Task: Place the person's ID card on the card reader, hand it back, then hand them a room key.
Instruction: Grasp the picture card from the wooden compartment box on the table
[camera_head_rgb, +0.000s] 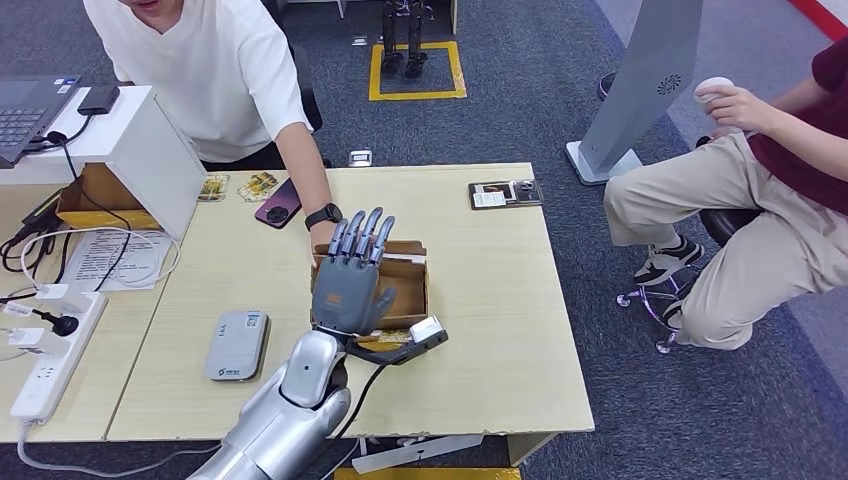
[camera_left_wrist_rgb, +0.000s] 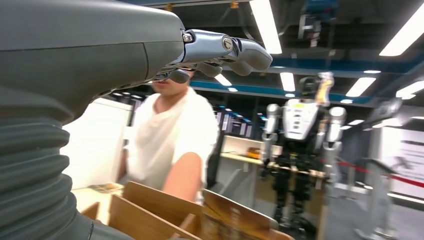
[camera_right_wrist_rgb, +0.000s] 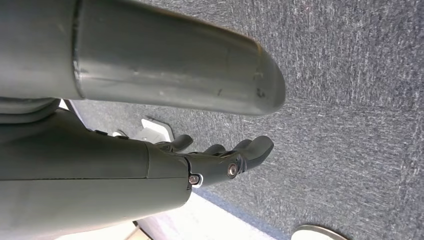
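Observation:
My left hand (camera_head_rgb: 352, 275) is raised over a small cardboard box (camera_head_rgb: 408, 278) at the middle of the table, fingers stretched out and apart, with nothing visible in it. In the left wrist view the fingers (camera_left_wrist_rgb: 225, 50) point toward the person in a white shirt (camera_left_wrist_rgb: 172, 135) above the box's dividers (camera_left_wrist_rgb: 165, 210). That person's forearm with a black watch (camera_head_rgb: 322, 215) reaches to the box, and their hand is hidden behind mine. A grey card reader (camera_head_rgb: 237, 345) lies left of the box. My right hand (camera_right_wrist_rgb: 220, 160) hangs over grey carpet, fingers loosely bent, holding nothing.
Two small cards (camera_head_rgb: 212, 187) (camera_head_rgb: 258, 185) and a dark phone (camera_head_rgb: 278, 203) lie near the table's far edge; a card holder (camera_head_rgb: 505, 194) sits far right. A black corded camera mount is fixed to my left wrist. Power strip (camera_head_rgb: 45, 365) and laptop (camera_head_rgb: 30, 110) at left. A seated person (camera_head_rgb: 760, 200) at right.

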